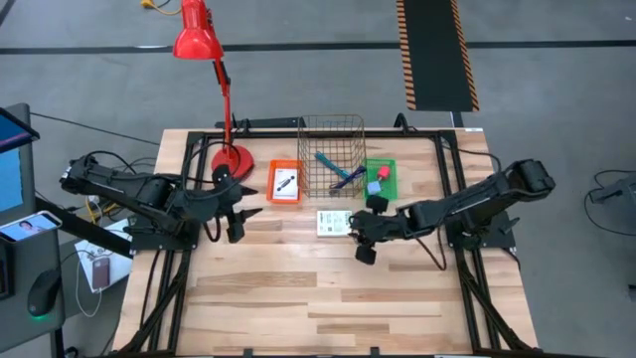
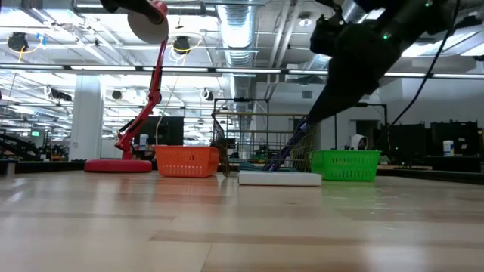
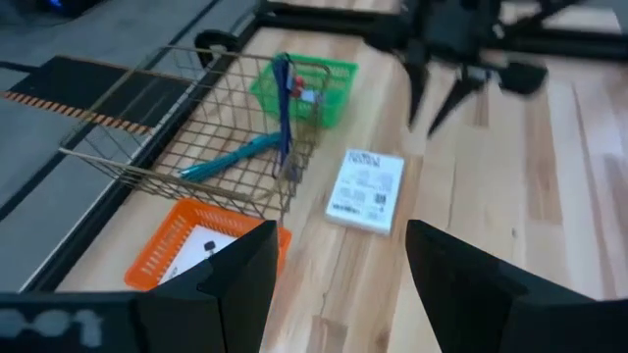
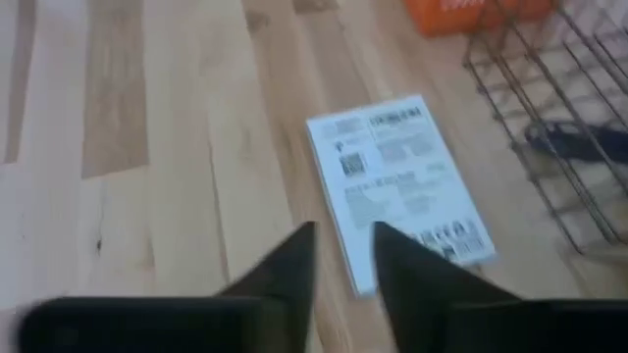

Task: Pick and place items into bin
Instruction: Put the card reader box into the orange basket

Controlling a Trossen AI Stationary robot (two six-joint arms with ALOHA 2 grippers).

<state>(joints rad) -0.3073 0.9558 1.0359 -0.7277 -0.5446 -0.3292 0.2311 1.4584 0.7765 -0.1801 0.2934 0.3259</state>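
Observation:
A flat white printed packet lies flat on the wood table in front of the wire basket. My right gripper is open by a narrow gap, tilted down over the packet's edge nearest it; I see no touch. The basket holds a blue pen leaning on its wall and a teal pen. A white card lies in the orange bin. A pink-red block and a blue-grey block sit in the green bin. My left gripper waits open by the lamp base.
A red desk lamp stands on its round base at the table's far left, close to my left arm. The three bins stand in a row along the far side. The near half of the wood table shows bare boards.

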